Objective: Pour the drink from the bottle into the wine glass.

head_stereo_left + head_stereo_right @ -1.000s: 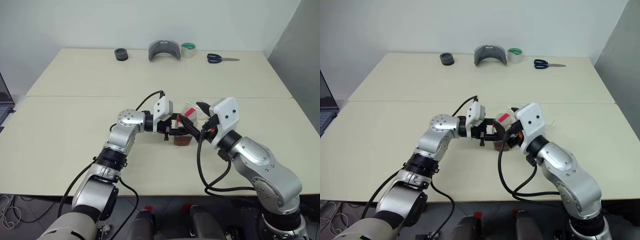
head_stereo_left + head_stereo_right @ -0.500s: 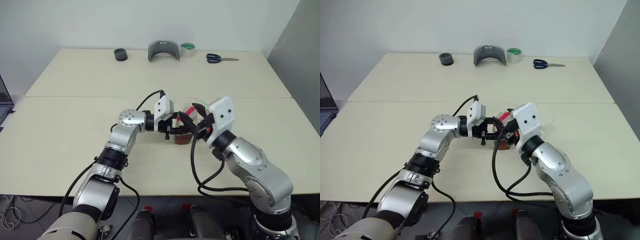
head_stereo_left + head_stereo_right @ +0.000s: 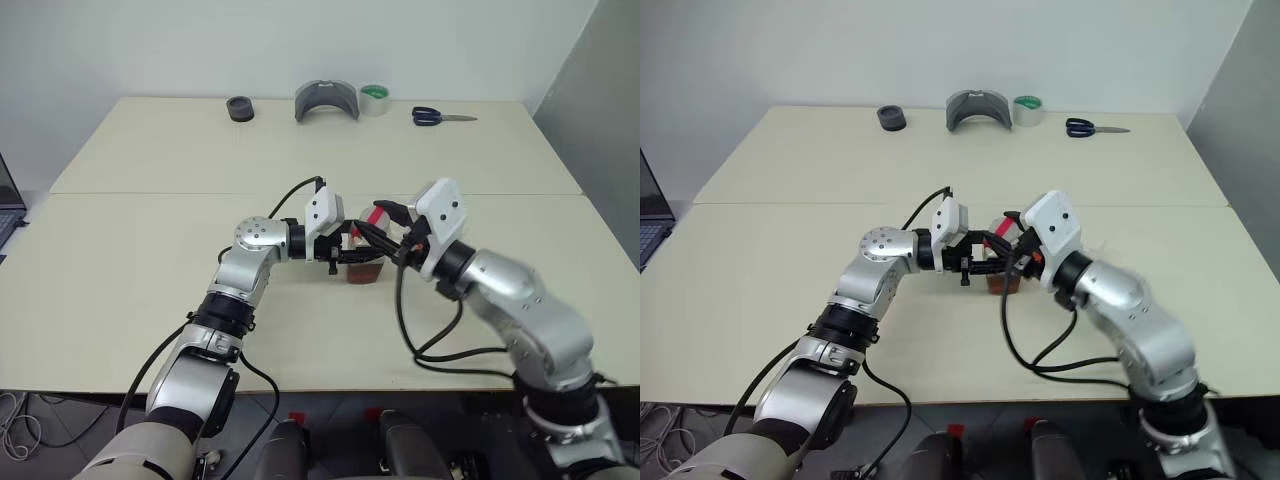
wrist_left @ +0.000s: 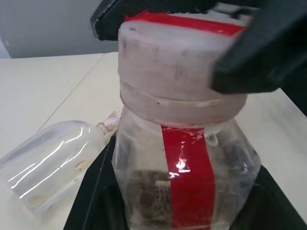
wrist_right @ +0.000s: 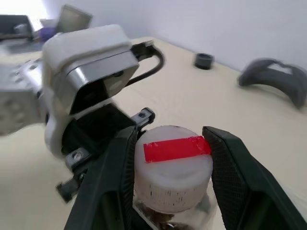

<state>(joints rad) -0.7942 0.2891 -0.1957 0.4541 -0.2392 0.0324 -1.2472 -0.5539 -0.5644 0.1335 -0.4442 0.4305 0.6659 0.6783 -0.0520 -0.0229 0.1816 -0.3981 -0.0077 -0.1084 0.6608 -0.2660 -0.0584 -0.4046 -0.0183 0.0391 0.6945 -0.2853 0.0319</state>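
With both arms converged at table (image 3: 150, 240) ctr, bottle (image 4: 184, 177) stands upright well back from the front edge, between the two grippers.

L gripper (image 3: 352, 258): pressed tight on bottle body from robot's left side, pointing toward the right; black fingers (image 4: 96, 201) flank the clear walls in L wrist view. Red strip label runs up the bottle side and across the cap.

R gripper (image 5: 172, 158): fingers (image 5: 120, 167) sit on either side of the cap (image 5: 173, 165), one each side. They press the cap. Cap looks whitish w/ red strip across top; still seated on the neck.

Drink (image 3: 365, 273): reddish-brown liquid, seen in lower part of bottle.

Wine glass (image 4: 53, 160): clear bowl visible in L wrist view, lying tilted just beside the bottle on the table; stem/foot not discernible.

Far edge of table, well apart from work area: black ring (image 3: 240, 108), grey curved part (image 3: 327, 100), tape roll (image 3: 376, 98), scissors (image 3: 440, 116) w/ blue handles. Laptop (image 3: 8, 205) edge at robot's far left.
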